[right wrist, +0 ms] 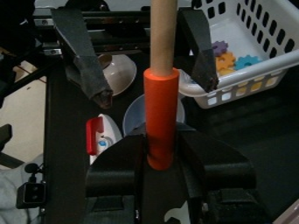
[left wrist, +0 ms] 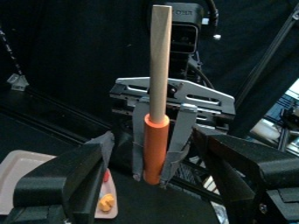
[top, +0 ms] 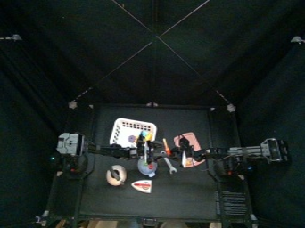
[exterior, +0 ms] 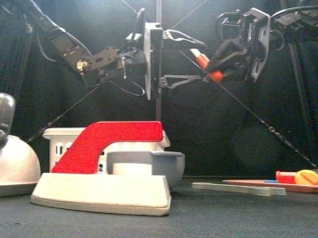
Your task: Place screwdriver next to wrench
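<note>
The screwdriver (right wrist: 162, 105) has an orange handle and a long tan shaft. My right gripper (right wrist: 163, 157) is shut on the orange handle and holds it high above the table. It also shows in the front view (exterior: 214, 69). My left gripper (left wrist: 155, 156) faces it, its jaws open and standing on either side of the screwdriver (left wrist: 156, 131) without closing on it. Both grippers meet over the table's middle in the top view (top: 158, 150). The wrench (top: 168, 164), a slim silver bar, lies on the table below them; in the front view (exterior: 236, 188) it lies flat at the right.
A white basket (top: 135, 131) stands at the back. A red-and-white block (exterior: 106, 158) is near the front edge. A white bowl (top: 116, 175), a blue-grey bowl (top: 146, 166) and a pink tray (top: 185, 142) lie around the wrench.
</note>
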